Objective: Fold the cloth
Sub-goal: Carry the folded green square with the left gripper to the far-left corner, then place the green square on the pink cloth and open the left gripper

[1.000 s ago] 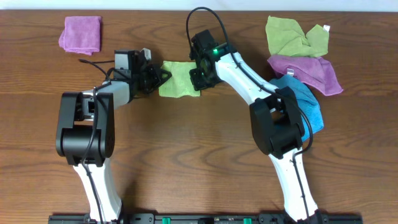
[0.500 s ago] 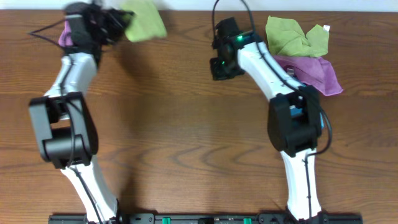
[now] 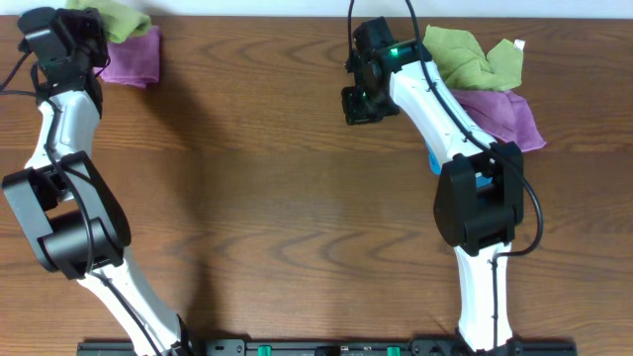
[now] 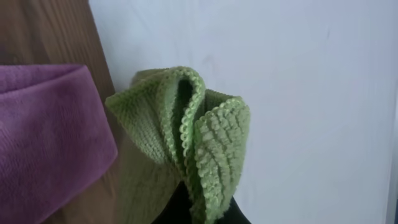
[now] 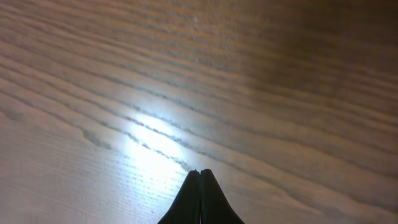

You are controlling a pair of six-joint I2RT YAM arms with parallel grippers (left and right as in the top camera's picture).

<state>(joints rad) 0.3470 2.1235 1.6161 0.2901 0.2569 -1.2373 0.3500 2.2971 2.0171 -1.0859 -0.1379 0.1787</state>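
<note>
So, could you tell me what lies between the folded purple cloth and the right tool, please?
Nothing; in the overhead view, only bare table runs from the folded purple cloth to the right tool.

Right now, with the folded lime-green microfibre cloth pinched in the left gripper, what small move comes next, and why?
Probably lower the left gripper and open it: the lime-green microfibre cloth is already folded, held at the far edge of the wooden table beside the folded purple cloth, likely the stacking spot.
</note>
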